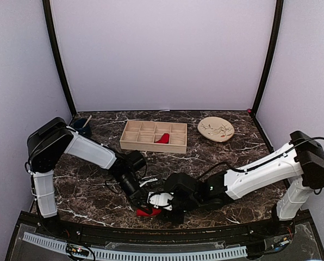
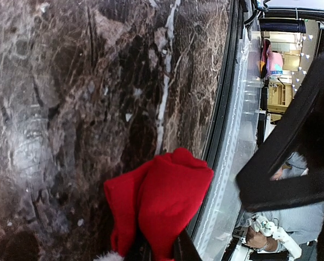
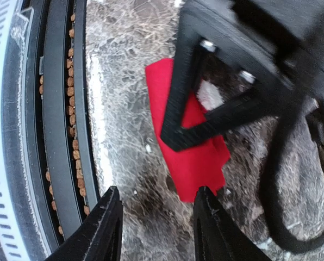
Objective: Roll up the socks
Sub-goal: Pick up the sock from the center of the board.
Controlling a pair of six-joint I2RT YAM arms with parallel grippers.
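Overhead, both arms reach inward and low toward the near edge of the tabletop [image 1: 222,155]. The left end effector [image 1: 142,204] and right end effector [image 1: 161,200] almost meet over one red sock [image 1: 146,212]. A second sock [image 1: 162,138] lies in the wooden tray [image 1: 145,147].

Left wrist view: the left end effector [image 2: 162,247] is nearly closed, pinching the red sock [image 2: 164,190] beside the tabletop's edge.

Right wrist view: the right end effector [image 3: 158,191] stands open and holds nothing. The red sock [image 3: 197,157] lies just beyond it, under the left end effector [image 3: 186,103].

Soft, even light; glare whitens the marble table [image 3: 130,124] in the right wrist view, near parts blurred.
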